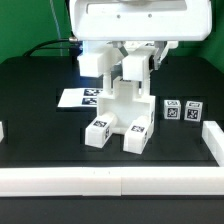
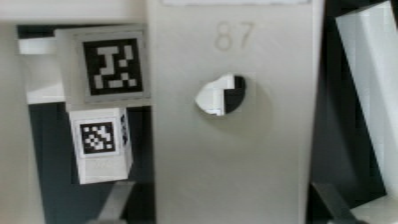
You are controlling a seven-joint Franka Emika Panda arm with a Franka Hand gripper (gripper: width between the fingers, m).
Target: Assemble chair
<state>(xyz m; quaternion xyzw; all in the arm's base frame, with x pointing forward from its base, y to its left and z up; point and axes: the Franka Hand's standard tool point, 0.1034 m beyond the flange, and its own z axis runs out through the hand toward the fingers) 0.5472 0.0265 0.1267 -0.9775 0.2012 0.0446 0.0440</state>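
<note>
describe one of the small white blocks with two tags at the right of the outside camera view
The block is small, matte white, plastic-looking, cube-shaped. Two square black-and-white tags sit on it, one on top and one on the face toward the camera. It lies on the black table, apart from the half-built chair, close to the white rail; whether they touch is unclear.

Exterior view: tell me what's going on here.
The Panda arm's gripper is down over the partly built chair in the middle of the black table, at the upright white part on top of it. The jaws are closed on that part. Two small tagged blocks lie loose on the exterior view's right, and the marker board lies on its left.
</note>
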